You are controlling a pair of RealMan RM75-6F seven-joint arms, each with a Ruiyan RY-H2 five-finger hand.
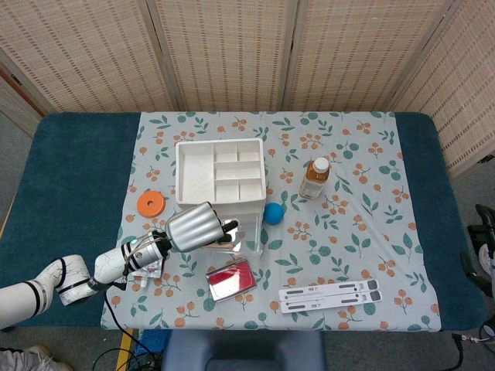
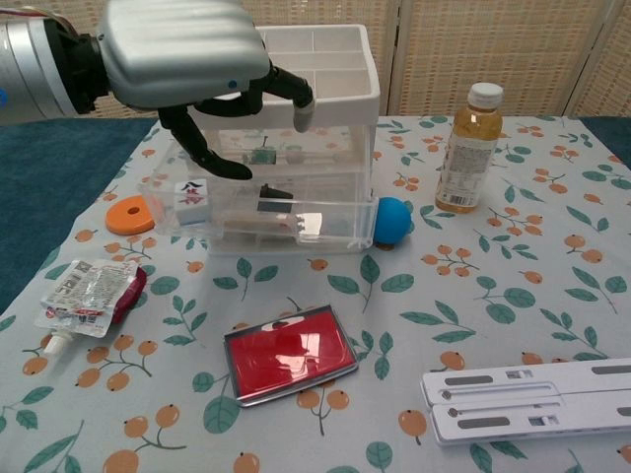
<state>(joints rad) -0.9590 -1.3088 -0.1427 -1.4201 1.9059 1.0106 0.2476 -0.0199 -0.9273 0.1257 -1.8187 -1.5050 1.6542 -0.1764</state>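
Left hand (image 2: 187, 69), fingers spread, holding nothing, hovers over open clear plastic drawer (image 2: 261, 225) of white organizer (image 1: 220, 171); nothing grasped yet.

The left hand (image 2: 182, 59) hides part of the drawer organizer (image 2: 315, 148); drawer contents unclear.
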